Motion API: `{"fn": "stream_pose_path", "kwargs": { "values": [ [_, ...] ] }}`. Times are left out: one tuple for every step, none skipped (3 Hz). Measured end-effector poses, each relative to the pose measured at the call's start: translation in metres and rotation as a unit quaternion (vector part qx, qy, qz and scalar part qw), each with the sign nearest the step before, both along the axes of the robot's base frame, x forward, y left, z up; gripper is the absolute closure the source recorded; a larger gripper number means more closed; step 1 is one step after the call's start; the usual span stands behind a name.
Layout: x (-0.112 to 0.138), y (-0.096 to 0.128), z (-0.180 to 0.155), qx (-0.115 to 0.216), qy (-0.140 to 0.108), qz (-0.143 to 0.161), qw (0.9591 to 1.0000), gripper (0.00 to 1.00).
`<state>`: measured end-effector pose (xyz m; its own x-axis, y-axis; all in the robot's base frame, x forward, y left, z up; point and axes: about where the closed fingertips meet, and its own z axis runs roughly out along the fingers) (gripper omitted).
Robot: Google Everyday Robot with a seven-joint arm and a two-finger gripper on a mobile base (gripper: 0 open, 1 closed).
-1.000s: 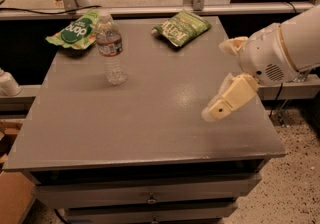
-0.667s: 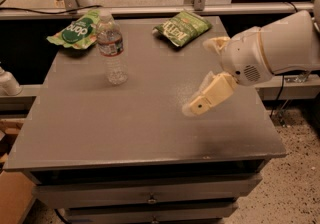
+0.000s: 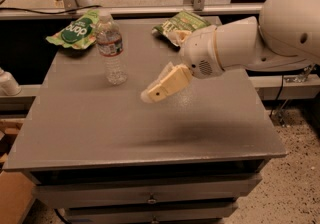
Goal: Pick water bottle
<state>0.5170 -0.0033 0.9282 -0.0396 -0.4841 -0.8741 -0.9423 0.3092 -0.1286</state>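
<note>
Camera view: water bottle [image 3: 111, 48] is seen upright at the far left of the grey table [image 3: 150, 133], just beside a green snack bag [image 3: 75, 30]. The gripper [image 3: 151, 95] is held over mid-table, right of the bottle and apart from it (it's spread wide open).

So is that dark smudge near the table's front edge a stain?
In the camera view it looks like a shadow: it lies on the table under the tool, which hangs mid-table, right of the water bottle, so the light likely comes from above.
</note>
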Motion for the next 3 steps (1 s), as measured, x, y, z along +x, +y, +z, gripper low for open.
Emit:
{"fn": "stream_pose_path", "kwargs": {
  "values": [
    [0.0173, 0.0371, -0.0053, 0.030, -0.011, 0.002, 0.9995, 0.00],
    [0.0173, 0.0372, -0.0052, 0.030, -0.011, 0.002, 0.9995, 0.00],
    [0.0184, 0.0389, -0.0134, 0.056, -0.014, -0.008, 0.9983, 0.00]
  ]
}}
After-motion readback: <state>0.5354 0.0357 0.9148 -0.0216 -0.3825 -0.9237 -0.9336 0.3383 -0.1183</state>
